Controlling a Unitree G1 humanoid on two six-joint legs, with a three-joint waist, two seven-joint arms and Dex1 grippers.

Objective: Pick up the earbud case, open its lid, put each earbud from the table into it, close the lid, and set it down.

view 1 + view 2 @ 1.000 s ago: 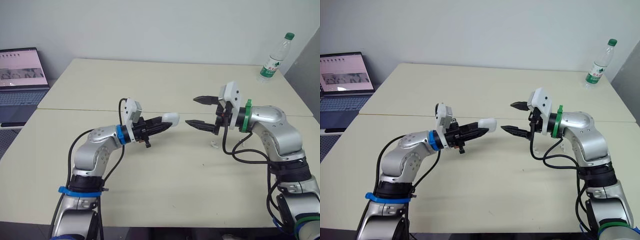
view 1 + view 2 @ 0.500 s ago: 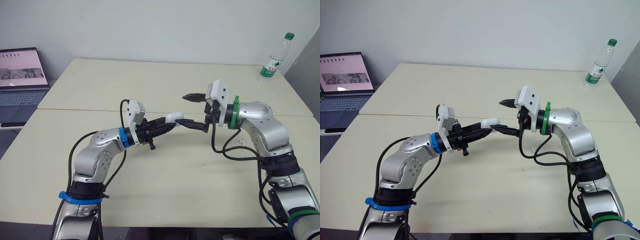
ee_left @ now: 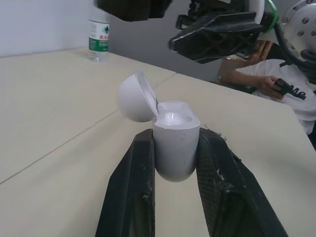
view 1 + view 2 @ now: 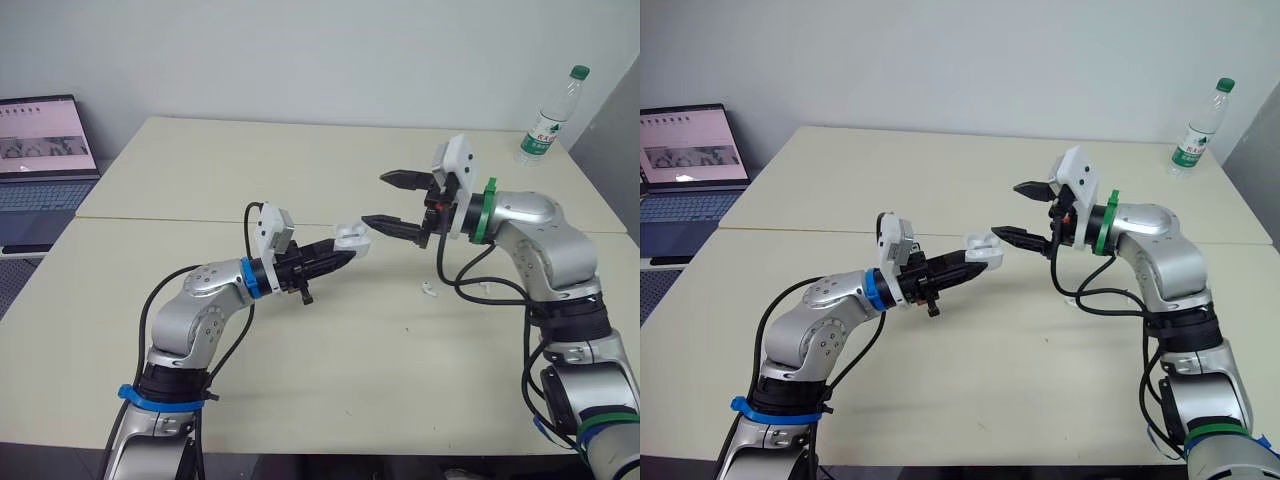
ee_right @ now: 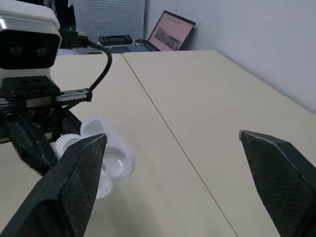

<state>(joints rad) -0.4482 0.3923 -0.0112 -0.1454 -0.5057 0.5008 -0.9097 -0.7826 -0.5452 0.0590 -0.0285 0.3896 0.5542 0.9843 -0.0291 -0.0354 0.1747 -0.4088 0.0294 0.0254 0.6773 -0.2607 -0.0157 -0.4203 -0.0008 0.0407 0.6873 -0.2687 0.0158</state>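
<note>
My left gripper (image 4: 343,256) is shut on the white earbud case (image 4: 350,240), holding it above the middle of the table. The case's lid (image 3: 136,96) is flipped open, and the body (image 3: 173,143) sits upright between the two fingers. My right gripper (image 4: 374,199) hangs open just to the right of the case, apart from it, with nothing between its fingers. One white earbud (image 4: 427,291) lies on the table below the right forearm. A second small white piece (image 4: 485,288) lies further right, partly behind a cable.
A plastic water bottle (image 4: 548,115) stands at the far right corner of the table. A laptop (image 4: 40,150) sits on a separate surface at the left. A person (image 3: 269,81) sits beyond the table in the left wrist view. A seam (image 4: 180,218) crosses the tabletop.
The case's lid, shut a second ago, now stands open. My right gripper reached in to touch the case half a second ago and has since drawn back to the right.
</note>
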